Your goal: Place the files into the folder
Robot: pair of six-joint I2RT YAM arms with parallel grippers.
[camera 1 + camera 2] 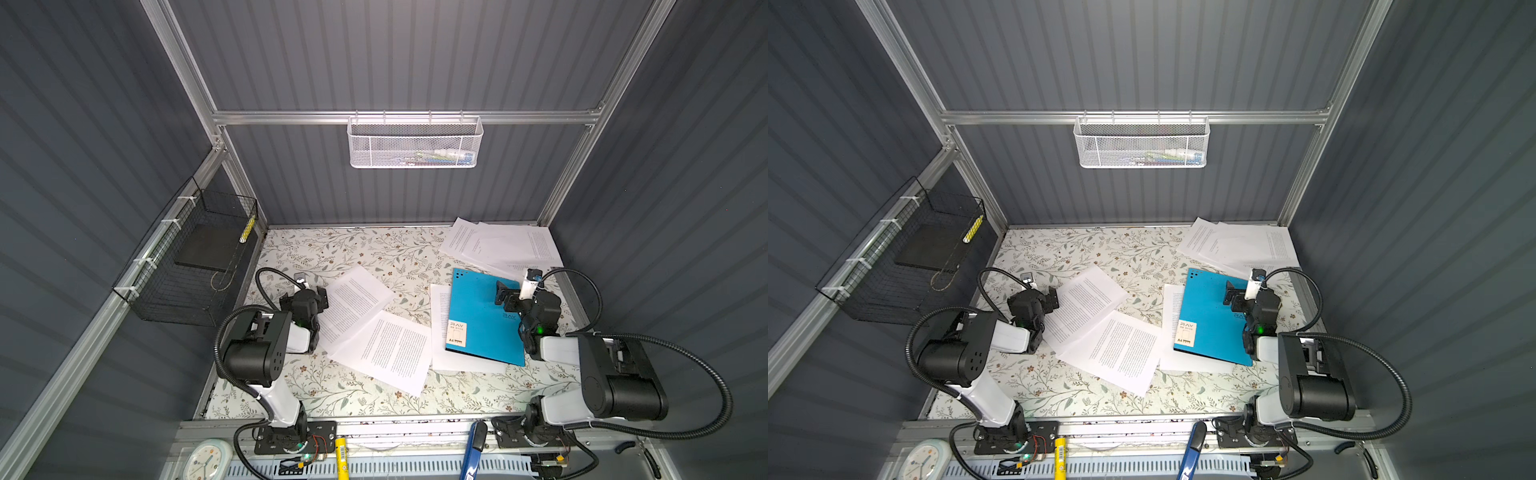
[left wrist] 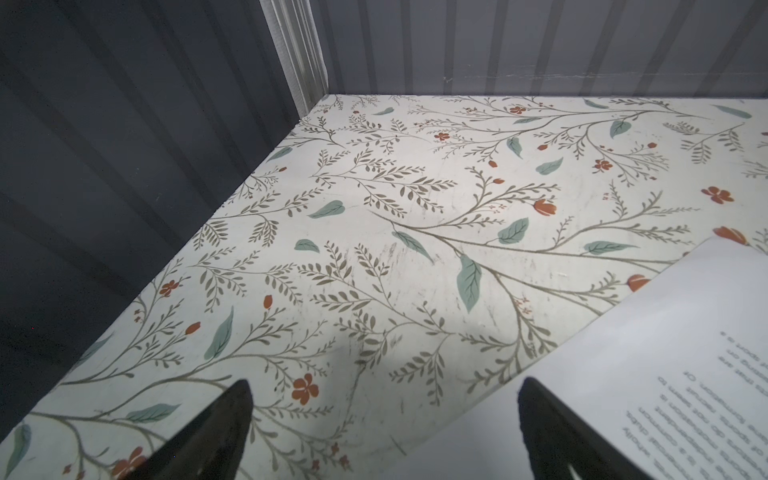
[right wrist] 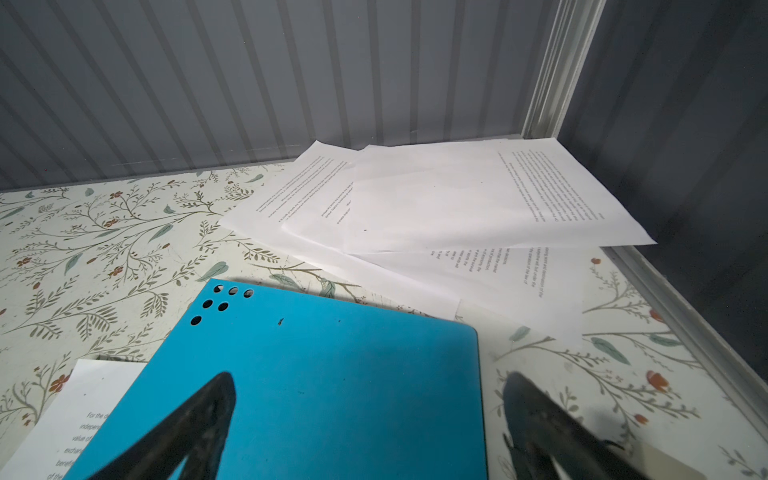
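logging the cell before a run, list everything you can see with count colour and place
table: one, cream floral, under everything
folder: one, bright blue, closed, right of middle
middle sheets: at least two, white, printed, overlapping left of the folder
corner sheets: several, white, fanned at the far right corner
sheet under the folder: one, white, showing along its left edge
mesh basket: one, white, back rail
wire basket: one, black, left wall
clock: one, pale, front left edge
yellow stick: one, yellow, front rail
blue tool: one, blue, front rail
left gripper: one, black, open over the middle sheets' edge
right gripper: one, black, open over the folder's far right corner
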